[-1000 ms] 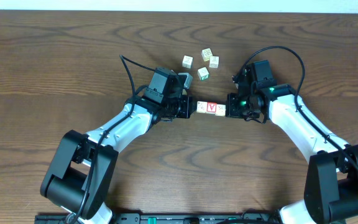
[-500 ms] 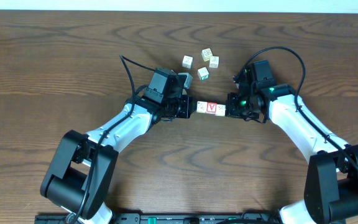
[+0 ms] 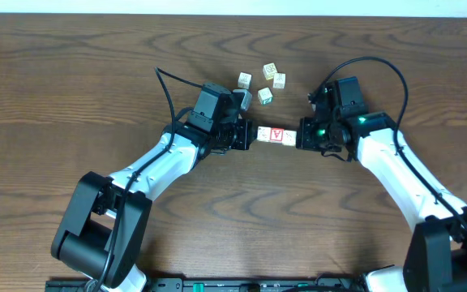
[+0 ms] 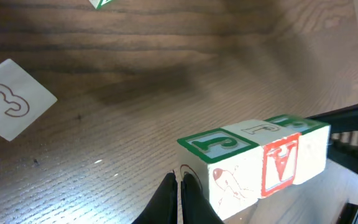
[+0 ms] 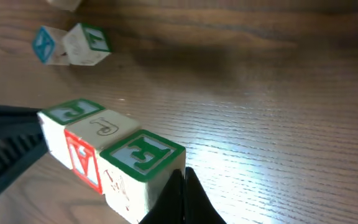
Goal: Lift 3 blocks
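while both of my pincers are pinched fully closed, with nothing between their own fingers, they squeeze a row of three alphabet blocks [image 3: 276,135] end to end. my left pincer [image 3: 248,135] butts against the left end and my right pincer [image 3: 302,135] against the right end. the row is near the middle of the wooden table [image 3: 71,73], between my two arms and below a loose cluster of other cubes [image 3: 270,71]. the row has left the table. a soft shadow beneath it in the wrist views hints that it is well clear.

to do this lift well, i judge that both arms should press inward evenly, rise at the same rate and stay level, because the middle block [image 3: 276,137] hangs on friction alone. if one side eases off or climbs faster, the row could buckle and drop that block. each closed tip should sit near the centre of its end face so the row does not twist.

the blocks are small wooden cubes with square edges and smooth pale faces. the middle one shows a red face with a letter a. the outer two show green-bordered letters on top in the wrist views. wood against wood is likely fairly slippery. the table is dark brown with a wavy grain and a light sheen. one loose cube [image 4: 14,99] carries an outlined 3, and a blue-faced cube [image 5: 44,45] lies further off.
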`<state>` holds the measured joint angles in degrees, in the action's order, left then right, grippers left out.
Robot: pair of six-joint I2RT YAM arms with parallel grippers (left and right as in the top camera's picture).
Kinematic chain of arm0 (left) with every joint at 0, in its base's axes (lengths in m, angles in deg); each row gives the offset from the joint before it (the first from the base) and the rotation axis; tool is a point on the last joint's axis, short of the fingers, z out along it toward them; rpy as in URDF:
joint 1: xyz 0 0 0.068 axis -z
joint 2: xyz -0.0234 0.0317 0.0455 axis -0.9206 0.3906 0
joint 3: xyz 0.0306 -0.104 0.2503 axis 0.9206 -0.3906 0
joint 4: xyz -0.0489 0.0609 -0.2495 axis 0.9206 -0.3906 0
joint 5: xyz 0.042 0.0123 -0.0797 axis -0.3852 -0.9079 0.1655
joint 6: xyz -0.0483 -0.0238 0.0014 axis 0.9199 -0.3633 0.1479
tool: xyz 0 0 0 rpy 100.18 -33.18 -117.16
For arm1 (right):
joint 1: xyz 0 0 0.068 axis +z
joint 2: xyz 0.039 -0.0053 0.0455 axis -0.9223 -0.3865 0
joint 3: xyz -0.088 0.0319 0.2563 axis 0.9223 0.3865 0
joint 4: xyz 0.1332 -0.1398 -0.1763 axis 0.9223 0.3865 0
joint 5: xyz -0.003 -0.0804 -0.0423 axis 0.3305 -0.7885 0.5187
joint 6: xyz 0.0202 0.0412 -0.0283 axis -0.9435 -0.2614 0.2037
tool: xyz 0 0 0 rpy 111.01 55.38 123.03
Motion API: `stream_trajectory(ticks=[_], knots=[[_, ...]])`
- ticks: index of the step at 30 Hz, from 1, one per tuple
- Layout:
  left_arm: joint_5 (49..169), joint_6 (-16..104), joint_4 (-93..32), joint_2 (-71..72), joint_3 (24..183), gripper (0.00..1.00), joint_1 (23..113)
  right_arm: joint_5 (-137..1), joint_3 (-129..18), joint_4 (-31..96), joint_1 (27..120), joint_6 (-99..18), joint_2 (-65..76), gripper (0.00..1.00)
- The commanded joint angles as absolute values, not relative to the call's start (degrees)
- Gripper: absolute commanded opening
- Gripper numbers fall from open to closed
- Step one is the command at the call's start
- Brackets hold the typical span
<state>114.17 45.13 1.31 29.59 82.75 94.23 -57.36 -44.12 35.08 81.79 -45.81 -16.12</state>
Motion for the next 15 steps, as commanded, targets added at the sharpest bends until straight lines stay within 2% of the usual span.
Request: stream_trajectory(ticks=[1, 15], knots=[[125.80, 45.26, 2.89, 28.25, 85.94, 0.07, 98.60, -38.65, -45.04, 33.68, 85.63, -46.00, -15.38, 0.01], [125.76, 45.02, 2.86, 25.04, 85.94, 0.07, 98.60, -38.67, -45.04, 33.86, 85.63, -45.98, -15.38, 0.01]])
